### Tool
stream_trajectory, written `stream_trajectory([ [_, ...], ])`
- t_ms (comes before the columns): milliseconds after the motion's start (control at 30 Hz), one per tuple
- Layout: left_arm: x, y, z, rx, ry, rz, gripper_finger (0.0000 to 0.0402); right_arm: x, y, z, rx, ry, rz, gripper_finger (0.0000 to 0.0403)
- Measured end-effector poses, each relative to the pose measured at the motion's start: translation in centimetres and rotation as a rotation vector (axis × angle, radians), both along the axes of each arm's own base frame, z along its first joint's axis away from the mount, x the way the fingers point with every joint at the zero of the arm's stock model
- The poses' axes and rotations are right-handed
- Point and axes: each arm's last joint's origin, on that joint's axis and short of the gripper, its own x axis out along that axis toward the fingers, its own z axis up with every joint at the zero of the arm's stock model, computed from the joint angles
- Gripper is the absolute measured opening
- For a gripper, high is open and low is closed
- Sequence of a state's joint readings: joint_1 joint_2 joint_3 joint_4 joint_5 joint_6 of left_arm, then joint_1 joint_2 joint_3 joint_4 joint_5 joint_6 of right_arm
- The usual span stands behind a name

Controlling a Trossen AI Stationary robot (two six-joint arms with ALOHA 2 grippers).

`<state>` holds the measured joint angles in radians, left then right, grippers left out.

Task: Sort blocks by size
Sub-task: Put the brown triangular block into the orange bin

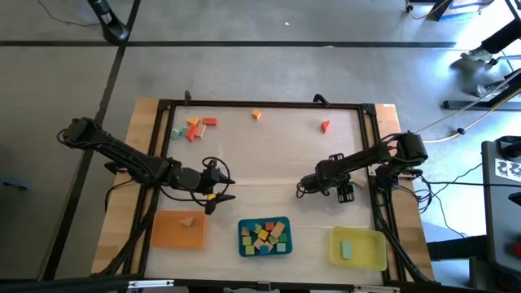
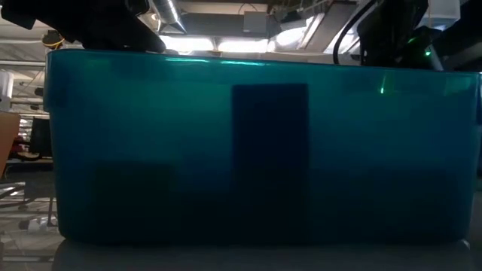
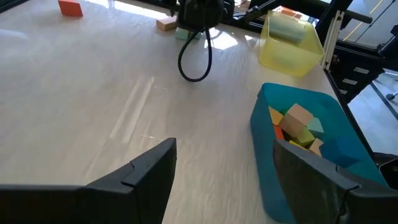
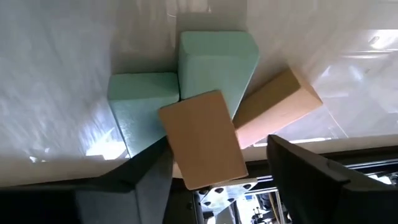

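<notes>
Left gripper [image 1: 218, 189] left of centre, fingers apart, nothing held. Teal tray [image 1: 264, 237] bottom centre, blocks [image 1: 265, 236] inside. Right gripper [image 4: 211, 168] over tan block [image 4: 202, 138]; grip uncertain. No legible writing.

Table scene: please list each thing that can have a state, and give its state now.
left gripper: open, empty, beside the teal tray.
right gripper: over a small pile of blocks, its jaws either side of a tan block.
mint blocks: two, lying touching under the tan block.
teal tray: holds many mixed blocks.
orange tray: holds one block.
yellow tray: holds one mint block.
</notes>
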<state>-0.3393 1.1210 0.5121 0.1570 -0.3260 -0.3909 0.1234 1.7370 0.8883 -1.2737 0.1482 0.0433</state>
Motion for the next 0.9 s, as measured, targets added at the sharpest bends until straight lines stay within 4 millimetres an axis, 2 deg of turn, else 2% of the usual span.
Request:
stream_trajectory([
  [267, 0.0, 0.0, 0.0, -0.023, -0.001, 0.009, 0.0251, -0.1, 0.0, 0.1, -0.002, 0.014, 0.001, 0.013],
  [433, 0.0, 0.0, 0.0, -0.034, -0.002, 0.014, 0.0251, -0.6, 0.0, 0.9, -0.015, 0.103, -0.007, 0.013],
  [567, 0.0, 0.0, 0.0, -0.028, -0.002, 0.012, 0.0251, 0.6, 0.4, 2.6, -0.017, 0.083, -0.004, 0.013],
  [633, 0.0, 0.0, 0.0, -0.021, -0.005, 0.01, 0.0251, 1.6, 0.5, 4.0, -0.026, 0.002, 0.009, 0.013],
  [733, 0.1, -0.1, 0.2, 0.002, -0.024, -0.006, 0.0251, 3.4, 0.7, 6.5, -0.043, -0.226, 0.015, 0.013],
  [900, 0.1, -0.7, 0.8, 0.024, -0.085, -0.05, 0.0251, 6.0, 1.3, 10.7, -0.033, -0.771, 0.035, 0.013],
])
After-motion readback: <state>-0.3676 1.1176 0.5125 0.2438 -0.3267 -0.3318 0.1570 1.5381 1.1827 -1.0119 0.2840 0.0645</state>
